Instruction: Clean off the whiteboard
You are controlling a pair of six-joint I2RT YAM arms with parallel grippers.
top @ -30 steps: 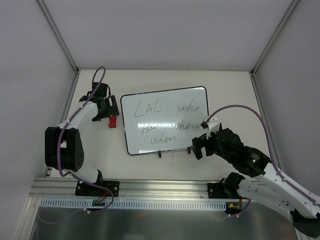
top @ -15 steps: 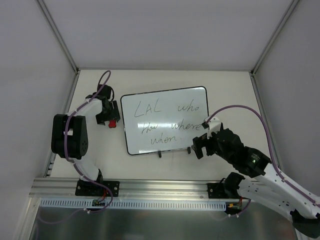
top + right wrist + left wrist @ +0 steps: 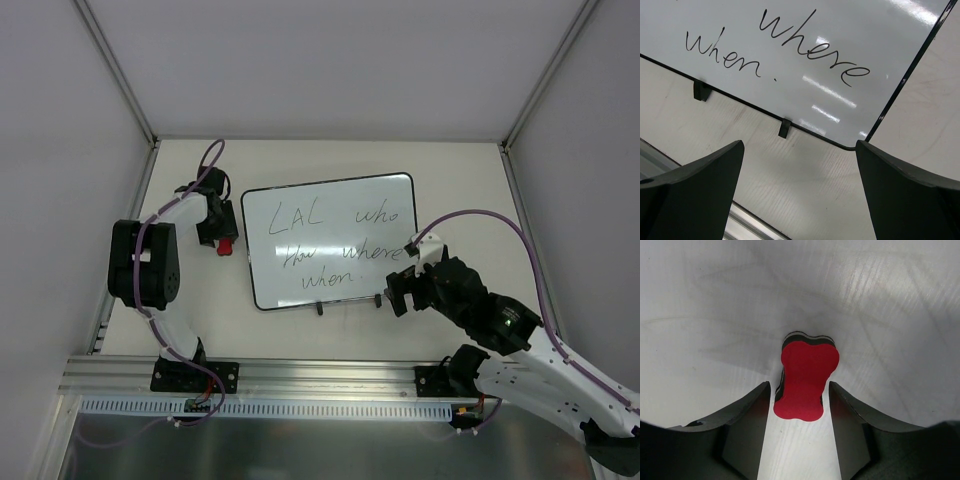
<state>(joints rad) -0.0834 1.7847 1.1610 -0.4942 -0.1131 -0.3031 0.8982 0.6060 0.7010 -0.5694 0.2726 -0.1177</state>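
Note:
The whiteboard (image 3: 330, 240) stands on the table, black-framed, with black handwritten words on it. Its lower right corner and two feet show in the right wrist view (image 3: 840, 60). A small red bone-shaped eraser (image 3: 226, 243) lies just left of the board. My left gripper (image 3: 218, 232) is half-closed and closing, directly over the eraser. In the left wrist view the eraser (image 3: 805, 380) lies between the fingertips (image 3: 747, 415) with a gap on each side. My right gripper (image 3: 398, 293) is open and empty, hovering by the board's lower right corner.
The table is walled by white panels with metal corner posts (image 3: 120, 75). An aluminium rail (image 3: 300, 375) runs along the near edge and carries both arm bases. Purple cables loop off both arms.
My left gripper has come down over the red eraser, wrist turned. The right arm has barely moved. The board has not moved.

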